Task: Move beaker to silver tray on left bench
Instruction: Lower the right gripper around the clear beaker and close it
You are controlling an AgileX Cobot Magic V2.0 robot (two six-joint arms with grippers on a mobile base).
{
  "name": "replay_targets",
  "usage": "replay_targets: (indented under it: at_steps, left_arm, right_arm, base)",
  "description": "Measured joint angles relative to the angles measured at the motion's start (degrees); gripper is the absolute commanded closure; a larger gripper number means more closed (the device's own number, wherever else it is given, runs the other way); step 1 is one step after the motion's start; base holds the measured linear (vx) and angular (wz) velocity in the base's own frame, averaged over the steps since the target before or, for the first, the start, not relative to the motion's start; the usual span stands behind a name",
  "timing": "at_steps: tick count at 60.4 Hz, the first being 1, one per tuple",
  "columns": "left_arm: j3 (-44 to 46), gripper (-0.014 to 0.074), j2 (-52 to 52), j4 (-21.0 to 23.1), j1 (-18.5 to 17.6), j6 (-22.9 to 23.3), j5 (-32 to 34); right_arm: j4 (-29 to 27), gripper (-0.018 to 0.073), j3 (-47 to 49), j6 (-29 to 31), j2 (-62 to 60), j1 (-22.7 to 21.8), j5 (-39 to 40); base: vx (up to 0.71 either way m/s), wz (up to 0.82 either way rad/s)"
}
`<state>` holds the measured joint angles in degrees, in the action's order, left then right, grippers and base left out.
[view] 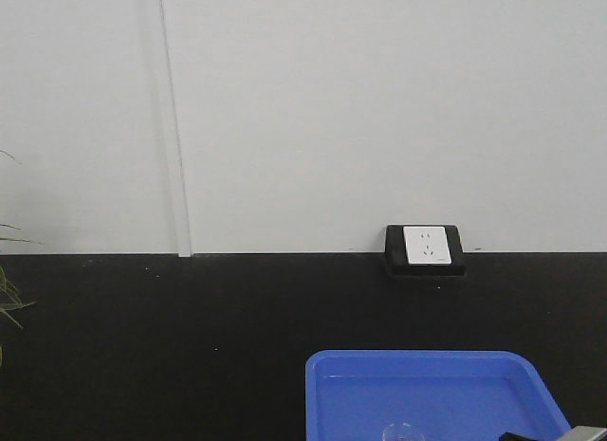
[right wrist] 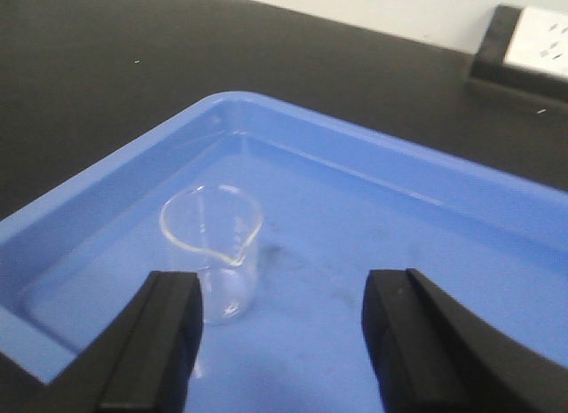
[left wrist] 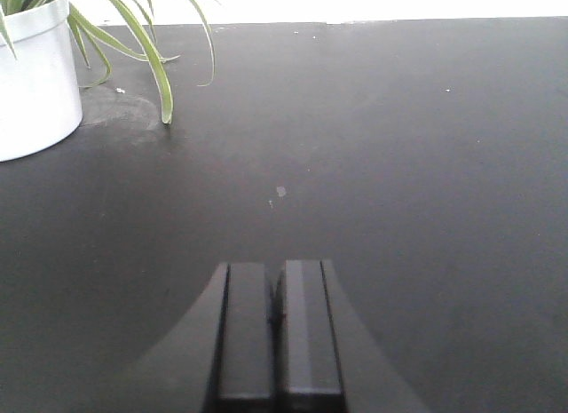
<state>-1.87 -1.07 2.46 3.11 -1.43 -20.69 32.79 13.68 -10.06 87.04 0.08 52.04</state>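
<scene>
My right claw (right wrist: 282,297) hung spread before the upright beaker (right wrist: 213,253) in the blue tray (right wrist: 373,146), grasp not yet made; next, centre and close. My left claw (left wrist: 277,333) was pressed together.

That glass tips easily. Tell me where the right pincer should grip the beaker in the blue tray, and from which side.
Grip the beaker on its straight wall at mid-height, coming from the spout side, as the right pincer faces. It stands upright in the blue tray, spout toward the camera, so the pads meet round glass. Shift left first.
</scene>
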Motion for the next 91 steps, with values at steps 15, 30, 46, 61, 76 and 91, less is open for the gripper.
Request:
replay_targets:
  at_steps: [15, 30, 46, 61, 76, 91]
  left_arm:
    - [0.0, 0.0595, 0.0, 0.0, 0.0, 0.0, 0.0]
    - [0.0, 0.0595, 0.0, 0.0, 0.0, 0.0, 0.0]
    - [0.0, 0.0595, 0.0, 0.0, 0.0, 0.0, 0.0]
    - [0.0, 0.0595, 0.0, 0.0, 0.0, 0.0, 0.0]
    - [0.0, 0.0595, 0.0, 0.0, 0.0, 0.0, 0.0]
    - [0.0, 0.0595, 0.0, 0.0, 0.0, 0.0, 0.0]
  right_arm:
    - [2.5, -0.0066, 4.3, -0.7, 8.2, 3.8, 1.9]
    - [0.8, -0.0059, 15.7, -0.6, 18.2, 11.2, -2.9]
    - [0.1, -0.0035, 22.3, -0.6, 26.0, 11.6, -3.0]
    - [0.1, 0.0054, 26.3, -0.6, 30.4, 11.7, -3.0]
    - [0.8, 0.0343, 26.6, -2.5, 30.4, 11.7, -2.9]
    - [10.1, 0.0576, 26.6, -10.1, 24.7, 11.7, -4.7]
  base:
    - [0.00, 0.00]
    - [0.00, 0.00]
    - [0.00, 0.00]
    - [0.00, 0.00]
    - [0.00, 0.00]
    - [0.00, 0.00]
